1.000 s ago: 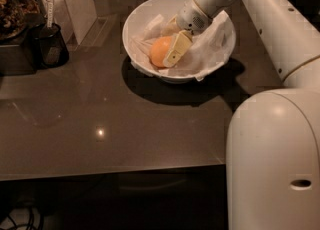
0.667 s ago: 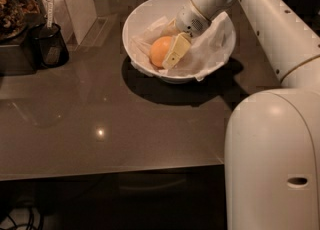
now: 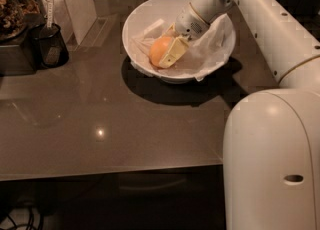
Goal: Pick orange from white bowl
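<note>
My claw (image 3: 172,54) sits inside the white bowl (image 3: 145,11) on the bench (image 3: 100,119), against the orange (image 3: 158,50); whether it grips, I cannot tell.

A smooth white robot
Its arm (image 3: 265,19) is fat and round, with small dark dots in a row and a thin line at one joint. The big body (image 3: 270,159) has one small oval hole. The pale yellow gripper (image 3: 169,54) is in the bowl (image 3: 150,5).
</note>
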